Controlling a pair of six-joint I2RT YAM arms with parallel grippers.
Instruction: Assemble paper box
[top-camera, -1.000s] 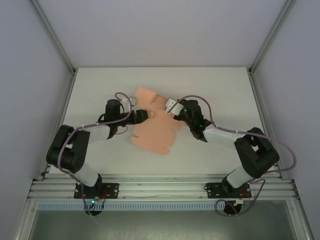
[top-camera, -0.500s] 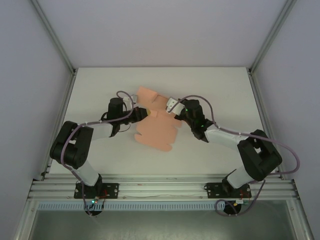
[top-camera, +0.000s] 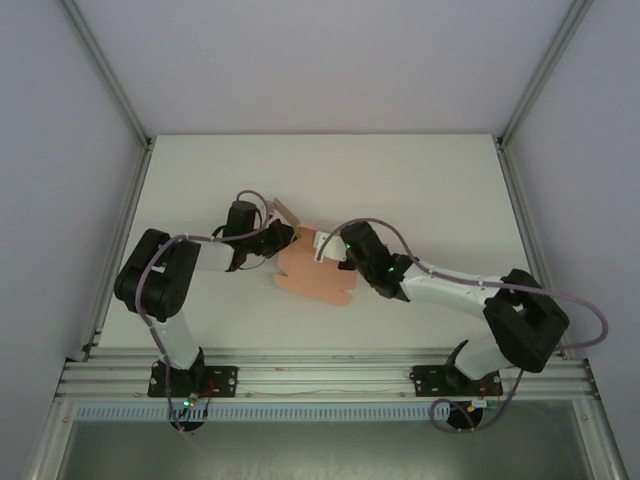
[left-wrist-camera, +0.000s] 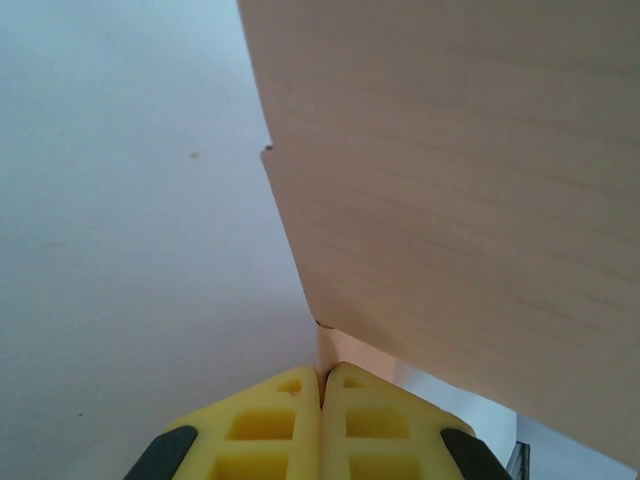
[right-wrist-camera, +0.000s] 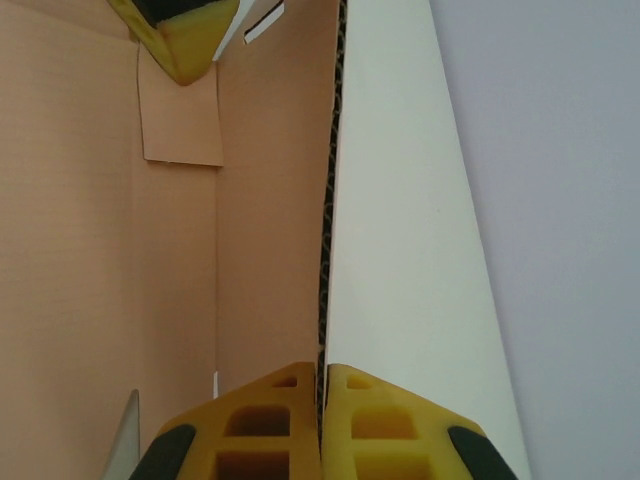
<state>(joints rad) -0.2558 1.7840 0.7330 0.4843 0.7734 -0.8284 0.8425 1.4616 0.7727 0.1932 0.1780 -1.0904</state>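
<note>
The paper box (top-camera: 312, 275) is a salmon-pink die-cut sheet lying mid-table with its far flaps lifted. My left gripper (top-camera: 284, 233) comes in from the left and is shut on a thin flap at the sheet's far-left corner. In the left wrist view the yellow fingers (left-wrist-camera: 290, 420) pinch a narrow strip of card, and a tilted pink panel (left-wrist-camera: 460, 190) rises above them. My right gripper (top-camera: 326, 248) is shut on a raised wall at the sheet's far-right side. In the right wrist view that wall (right-wrist-camera: 270, 220) stands edge-on, pink inside and white outside.
White table (top-camera: 430, 190) enclosed by pale walls, with an aluminium rail (top-camera: 320, 375) along the near edge. The left gripper's yellow fingertip (right-wrist-camera: 180, 35) shows at the top of the right wrist view, close to the pink panel.
The left gripper has closed on the flap. The right gripper has moved toward the near side, and the sheet has folded up, covering less of the table.
</note>
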